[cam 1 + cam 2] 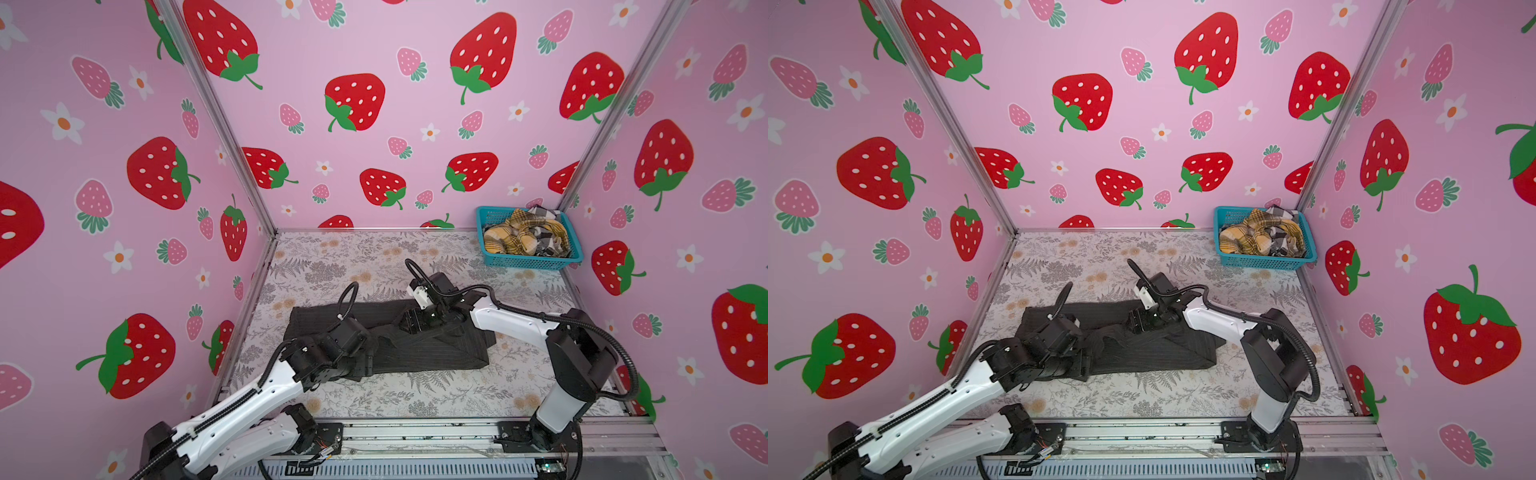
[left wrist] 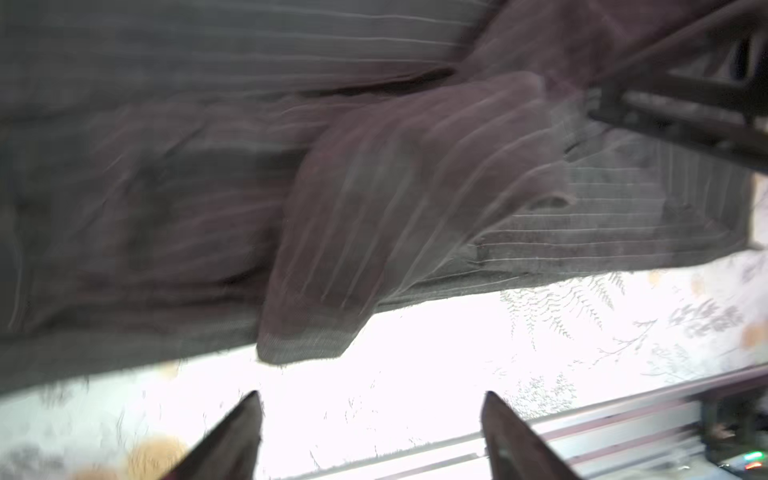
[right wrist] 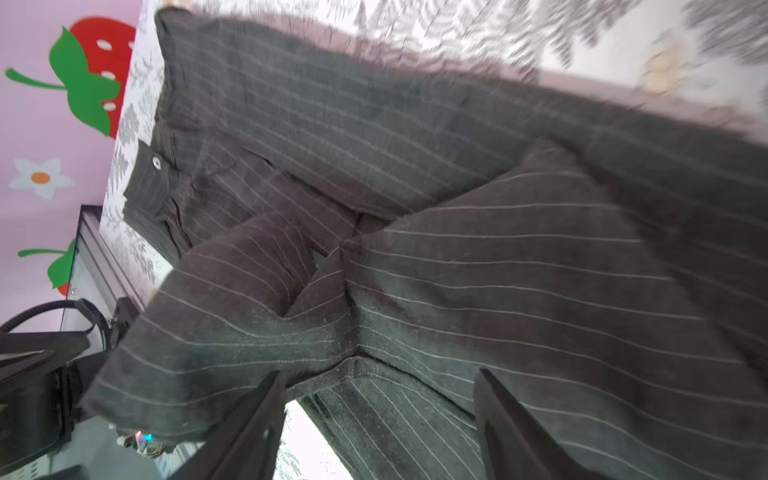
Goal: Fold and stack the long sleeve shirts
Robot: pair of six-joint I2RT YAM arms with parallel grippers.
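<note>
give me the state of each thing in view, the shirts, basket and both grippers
dark pinstriped shirt: lying on the table, partly folded, sleeves crossed over the body
yellow plaid shirt: crumpled in the basket, unfolded
black-and-white checked shirt: crumpled in the basket beside the plaid one
turquoise basket: upright in the far right corner, holding two shirts
left gripper: open, empty
right gripper: open, above the pinstriped shirt
</note>
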